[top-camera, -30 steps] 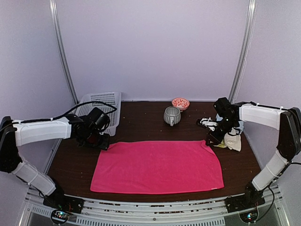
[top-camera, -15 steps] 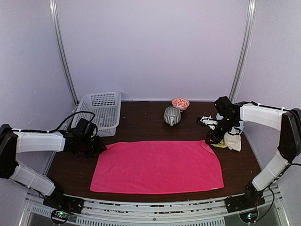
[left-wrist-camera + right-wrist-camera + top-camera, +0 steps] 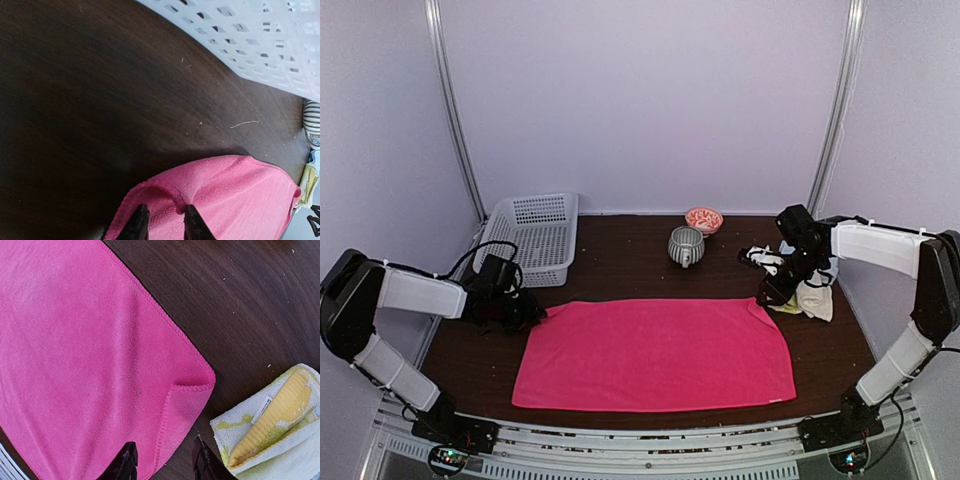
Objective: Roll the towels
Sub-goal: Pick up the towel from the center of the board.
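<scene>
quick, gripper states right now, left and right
left gripper: closing on a bunched corner of the pink towel
right gripper: open, straddling another corner of it, not pinching

Beyond the left gripper point(image 3: 525, 312), bare table point(image 3: 620, 262) lies open as far as the white basket point(image 3: 535, 235), which walls off the far side. On the outer side of the right gripper point(image 3: 767, 296), a heap of folded towels point(image 3: 812, 298) crowds close. A striped cup point(image 3: 685, 245) and a small bowl point(image 3: 704, 219) stand farther off, inward and beyond it.
</scene>
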